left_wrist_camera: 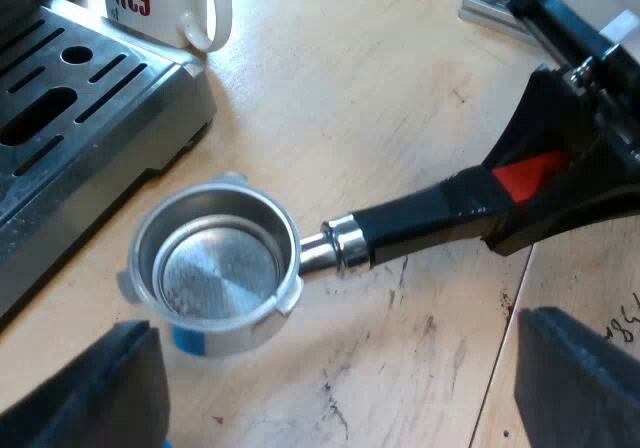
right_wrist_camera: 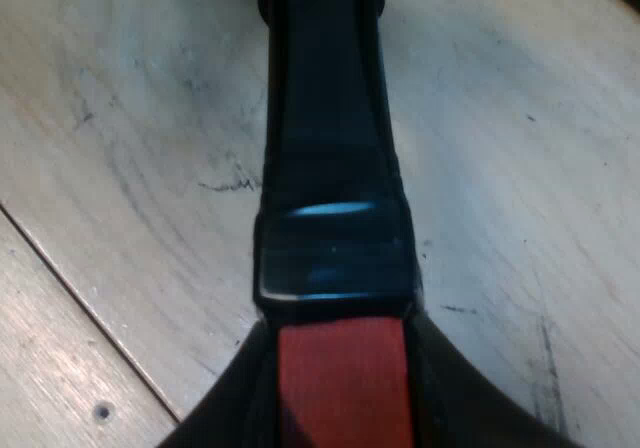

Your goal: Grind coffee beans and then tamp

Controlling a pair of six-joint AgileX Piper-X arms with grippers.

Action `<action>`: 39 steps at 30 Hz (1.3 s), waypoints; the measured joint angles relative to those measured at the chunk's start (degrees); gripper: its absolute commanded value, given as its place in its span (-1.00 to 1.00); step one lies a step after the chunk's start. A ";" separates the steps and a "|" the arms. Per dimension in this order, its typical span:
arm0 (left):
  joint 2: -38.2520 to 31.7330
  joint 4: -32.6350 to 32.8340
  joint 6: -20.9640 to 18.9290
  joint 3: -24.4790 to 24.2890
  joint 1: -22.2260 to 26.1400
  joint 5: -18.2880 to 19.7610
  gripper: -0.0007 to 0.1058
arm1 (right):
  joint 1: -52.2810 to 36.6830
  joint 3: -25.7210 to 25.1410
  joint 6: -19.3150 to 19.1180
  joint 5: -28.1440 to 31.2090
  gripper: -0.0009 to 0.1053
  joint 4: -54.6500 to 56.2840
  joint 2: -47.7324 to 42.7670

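Observation:
The metal holder [left_wrist_camera: 215,268] has an empty basket, and it sits low over the wooden table beside the espresso machine's drip tray [left_wrist_camera: 80,118]. Its dark handle [left_wrist_camera: 420,218] runs away from the machine to the red end [left_wrist_camera: 530,173]. My right gripper [left_wrist_camera: 560,193] is at that end. In the right wrist view the handle [right_wrist_camera: 325,118] lies straight ahead, and my right gripper [right_wrist_camera: 345,378] is shut on the red end [right_wrist_camera: 345,398]. My left gripper [left_wrist_camera: 340,343] hangs open above the holder, its fingers [left_wrist_camera: 110,388] wide apart with nothing between them.
A white mug [left_wrist_camera: 165,3] with red lettering stands by the machine's corner. A grey metal piece [left_wrist_camera: 490,8] lies on the table beyond the right arm. Bare scratched wood [right_wrist_camera: 520,168] surrounds the handle, with a seam between boards [right_wrist_camera: 80,308].

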 measured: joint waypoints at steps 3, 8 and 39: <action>0.00 0.00 0.00 0.00 0.00 0.00 0.38 | -2.09 1.29 -0.62 -3.54 -0.98 -1.60 -0.06; 0.00 0.00 0.00 0.00 0.00 0.00 0.38 | -8.00 1.91 -6.61 -6.81 -0.98 -3.68 -0.06; 0.00 0.00 0.00 0.00 0.00 -0.07 0.38 | -22.47 14.80 -20.62 -17.33 -0.98 -22.63 -0.14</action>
